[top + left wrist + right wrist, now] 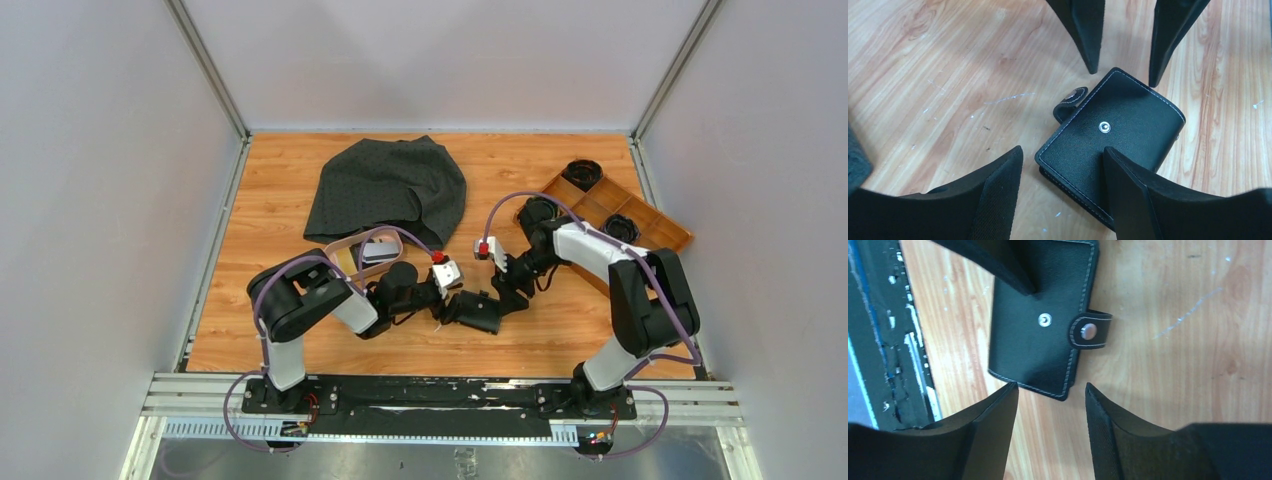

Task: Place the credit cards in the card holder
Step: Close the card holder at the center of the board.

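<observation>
The card holder (478, 312) is a closed black wallet lying flat on the wooden table, its strap tab (1070, 100) unsnapped. My left gripper (1062, 155) is open at its near corner, with one finger (1128, 190) over the cover beside the snap stud (1105, 127). My right gripper (1050, 387) is open and empty, its tips just off the wallet's (1033, 340) corner. In the top view the left gripper (455, 303) and right gripper (505, 298) flank the holder. Credit cards (378, 251), greyish, lie in a pink dish, partly hidden by the left arm.
The pink oval dish (345, 250) sits left of the left wrist. A dark grey cloth (390, 185) lies at the back. A long wooden compartment tray (655, 225) with black round items stands at the right. The table's front rail (878, 340) is beside the wallet.
</observation>
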`<state>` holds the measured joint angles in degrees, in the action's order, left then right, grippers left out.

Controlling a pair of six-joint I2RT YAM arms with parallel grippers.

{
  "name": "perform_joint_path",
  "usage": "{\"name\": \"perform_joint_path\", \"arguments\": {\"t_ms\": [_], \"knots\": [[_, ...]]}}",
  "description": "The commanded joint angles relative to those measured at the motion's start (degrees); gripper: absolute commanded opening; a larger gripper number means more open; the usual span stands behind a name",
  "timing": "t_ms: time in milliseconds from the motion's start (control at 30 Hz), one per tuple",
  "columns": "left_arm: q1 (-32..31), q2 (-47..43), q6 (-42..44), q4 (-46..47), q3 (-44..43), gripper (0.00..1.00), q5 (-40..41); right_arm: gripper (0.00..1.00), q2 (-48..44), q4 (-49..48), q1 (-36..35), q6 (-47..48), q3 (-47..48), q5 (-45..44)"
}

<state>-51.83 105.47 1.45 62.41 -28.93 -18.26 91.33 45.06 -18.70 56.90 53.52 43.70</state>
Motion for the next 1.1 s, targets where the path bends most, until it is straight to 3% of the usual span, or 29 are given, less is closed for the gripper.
{"name": "perform_joint_path", "arguments": {"t_ms": [0,200,367,667,767,900,1000,1067], "knots": [[0.33,2.67,-4.23,-0.88,-1.83,0.64,1.63,0.58,1.58,-4.14,0.59,-6.43,0.03,-5.51],[0.34,3.30,-7.71,-2.29,-1.67,0.58,1.56,0.60,3.10,-6.70,0.59,-9.97,0.13,-9.74],[0.18,3.38,-16.18,-0.30,1.38,0.48,2.86,0.55,5.80,-6.86,-0.07,-11.80,0.81,-10.00],[-5.47,0.19,-32.62,14.27,14.38,0.38,18.81,0.38,8.59,-5.64,-9.96,-11.78,4.02,-6.25],[-9.58,-1.58,-34.64,14.93,16.33,0.39,24.69,0.33,9.88,-5.26,-13.43,-12.34,6.34,-4.71],[-11.18,-6.47,-33.38,17.56,21.30,0.46,30.13,0.38,10.49,-3.67,-15.38,-12.56,7.89,-5.77],[-11.23,-15.42,-26.87,15.62,25.07,0.59,31.94,0.46,8.07,-3.59,-15.11,-12.00,7.31,-8.78],[-11.18,-22.69,-18.91,8.47,24.91,0.65,28.67,0.50,6.14,-3.60,-14.60,-11.58,6.99,-9.09]]}}
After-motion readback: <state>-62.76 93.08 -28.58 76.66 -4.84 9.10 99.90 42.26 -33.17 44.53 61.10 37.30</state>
